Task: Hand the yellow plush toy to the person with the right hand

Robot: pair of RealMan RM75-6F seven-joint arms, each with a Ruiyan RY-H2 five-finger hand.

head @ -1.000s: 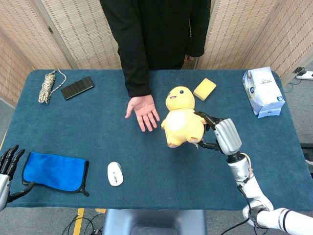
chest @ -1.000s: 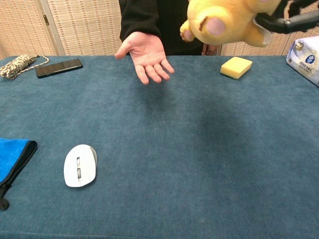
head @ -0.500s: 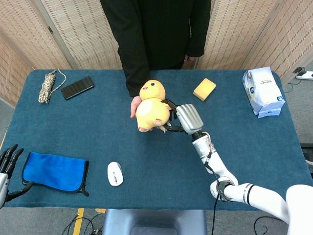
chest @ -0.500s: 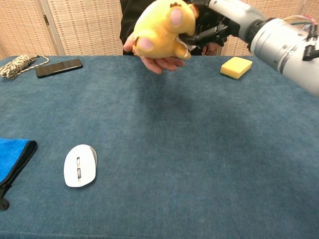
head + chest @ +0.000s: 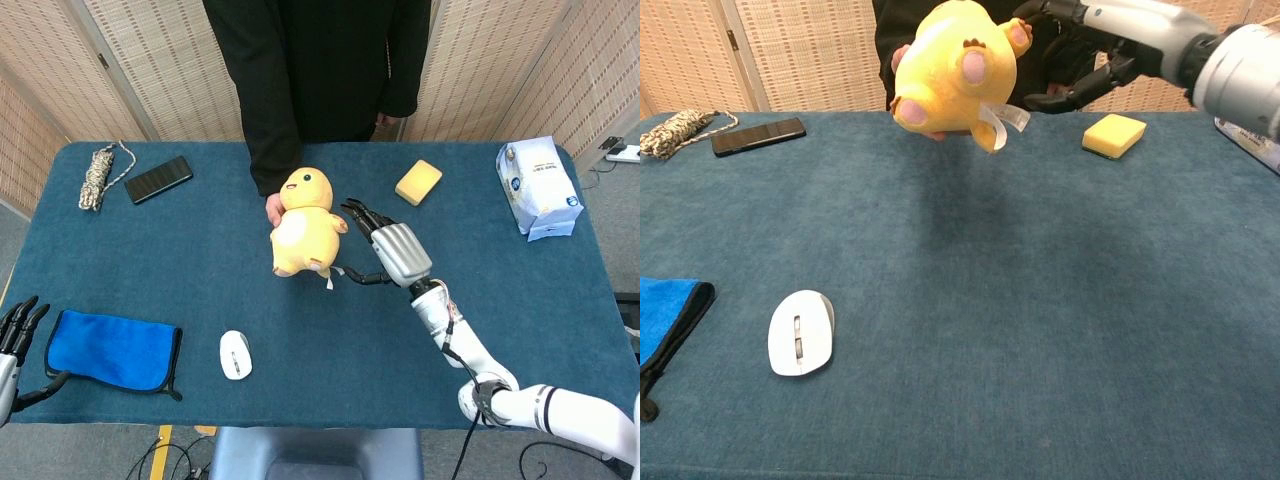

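Note:
The yellow plush toy [image 5: 300, 225] [image 5: 952, 70] lies above the table in the person's upturned palm [image 5: 272, 208], whose fingers curl around its left side. My right hand [image 5: 390, 250] [image 5: 1090, 45] hangs just right of the toy, fingers spread and holding nothing, with a small gap to the toy's white tag. My left hand [image 5: 15, 325] rests at the table's near left corner with its fingers straight and nothing in it.
On the blue table lie a white mouse [image 5: 235, 354] [image 5: 800, 331], a blue cloth [image 5: 115, 348], a black phone [image 5: 158, 179], a coil of rope [image 5: 97, 178], a yellow sponge [image 5: 418, 182] [image 5: 1114, 135] and a wipes pack [image 5: 538, 187].
My right hand carried the toy left onto the person's palm, then let go and drew back to the right. The person now holds the toy.

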